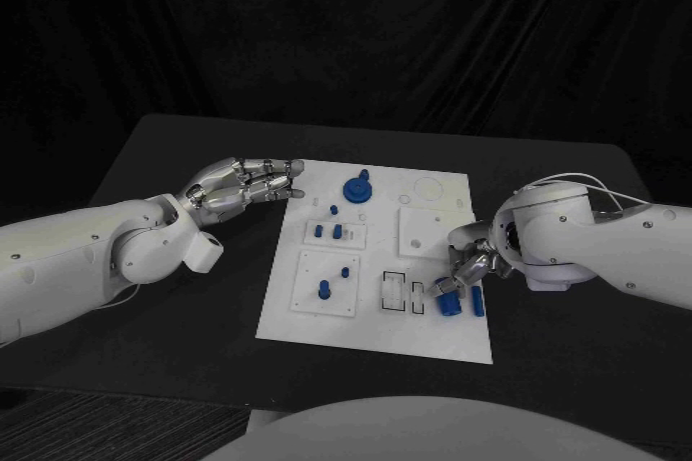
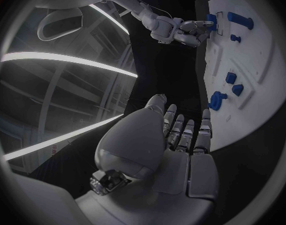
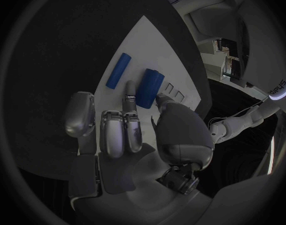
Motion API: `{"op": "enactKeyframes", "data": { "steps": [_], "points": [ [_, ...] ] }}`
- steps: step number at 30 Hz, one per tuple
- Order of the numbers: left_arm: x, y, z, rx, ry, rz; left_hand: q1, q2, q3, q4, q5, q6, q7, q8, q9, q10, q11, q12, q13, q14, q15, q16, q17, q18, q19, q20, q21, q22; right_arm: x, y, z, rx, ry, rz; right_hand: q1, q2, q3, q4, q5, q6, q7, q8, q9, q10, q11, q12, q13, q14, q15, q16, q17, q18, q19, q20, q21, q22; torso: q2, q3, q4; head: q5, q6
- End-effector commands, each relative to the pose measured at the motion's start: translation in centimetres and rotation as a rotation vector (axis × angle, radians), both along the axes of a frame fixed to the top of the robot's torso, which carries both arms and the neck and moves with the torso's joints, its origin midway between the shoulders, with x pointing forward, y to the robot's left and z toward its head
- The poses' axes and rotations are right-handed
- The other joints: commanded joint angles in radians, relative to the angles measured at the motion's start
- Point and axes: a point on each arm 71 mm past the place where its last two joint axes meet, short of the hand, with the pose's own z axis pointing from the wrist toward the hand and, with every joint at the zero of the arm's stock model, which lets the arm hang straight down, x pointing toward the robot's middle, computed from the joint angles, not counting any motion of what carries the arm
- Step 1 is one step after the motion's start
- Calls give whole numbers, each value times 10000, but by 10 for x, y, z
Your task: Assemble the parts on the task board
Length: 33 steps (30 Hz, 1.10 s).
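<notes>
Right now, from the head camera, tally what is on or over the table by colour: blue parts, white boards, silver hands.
Blue parts: 8
White task board: 1
Silver hands, left hand and right hand: 2
Total: 11

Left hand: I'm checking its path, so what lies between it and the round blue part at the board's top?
In the head view, only bare white task board separates the left hand from the round blue part.
</notes>
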Motion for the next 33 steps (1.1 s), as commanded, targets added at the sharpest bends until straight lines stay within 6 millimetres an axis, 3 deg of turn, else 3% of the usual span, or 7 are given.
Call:
{"op": "enactKeyframes", "data": {
  "steps": [1,7,10,13,15,25,33],
  "points": [
    [-1,-2,0,-150,67,-153,101,32,44,22,56,26,26,49,12,83,17,19,8,34,38,53,-10,114,32,10,45,-7,0,0,-3,-28,-108,-221,214,30,66,-227,914,-255,35,45,307,1048,107,35,2634,870,101,-62,1632,79,-19,22,-79,1183,-2,6,-1,6,-2],
    [-1,-2,-1,-140,97,-174,102,31,56,15,56,5,28,43,9,80,20,14,7,36,45,55,-10,115,31,11,44,-13,1,1,-3,150,-279,-361,800,35,530,-952,2683,-661,50,188,1038,1048,120,35,2634,857,108,-97,1542,83,18,31,-155,1181,2,0,0,23,-2],
    [-1,-2,-1,-132,110,-178,102,31,56,15,56,5,28,43,9,80,20,14,7,36,45,55,-10,115,31,11,44,-13,1,1,-3,314,-332,-475,845,30,807,-1210,3497,-889,61,267,1432,1048,128,35,2634,853,114,-105,1512,83,33,32,-188,1187,-1,-1,-2,32,-2],
    [-1,-2,-1,-128,123,-187,102,31,56,15,56,5,28,43,9,80,20,14,7,36,45,55,-10,115,31,11,44,-13,1,0,-3,692,-320,-722,658,13,1274,-1413,4869,-1113,73,367,1925,1048,136,35,2634,850,122,-107,1486,78,57,42,-197,1211,-4,-1,4,43,-2],
    [-2,-2,-1,-126,128,-189,103,29,66,8,57,-7,29,39,7,74,24,5,5,35,50,56,-10,115,38,13,46,-5,1,-1,-3,902,-300,-872,650,-4,1481,-1562,5258,-1140,59,424,2097,1048,122,35,2634,847,110,-111,1471,80,61,34,-216,1215,-1,-1,5,47,-2],
    [-2,-1,-2,-96,151,-165,105,27,79,-2,59,-14,31,36,6,73,28,4,5,37,56,58,-10,114,42,15,48,-3,-4,-4,-1,2611,585,-2454,306,72,2043,-1860,5878,-1145,20,592,2612,1048,82,35,2634,834,80,-141,1382,76,88,8,-226,1251,-4,-2,-3,55,-2],
    [-1,-2,-2,-81,156,-162,106,26,85,-6,60,-4,31,38,7,75,30,7,5,43,57,62,-9,114,47,16,50,4,-10,1,4,3867,1520,-3585,-85,172,2243,-1992,5229,-1189,9,601,2867,1048,69,35,2634,824,63,-176,1268,65,128,-14,-190,1295,-3,-7,-10,37,-2]
  ]
}}
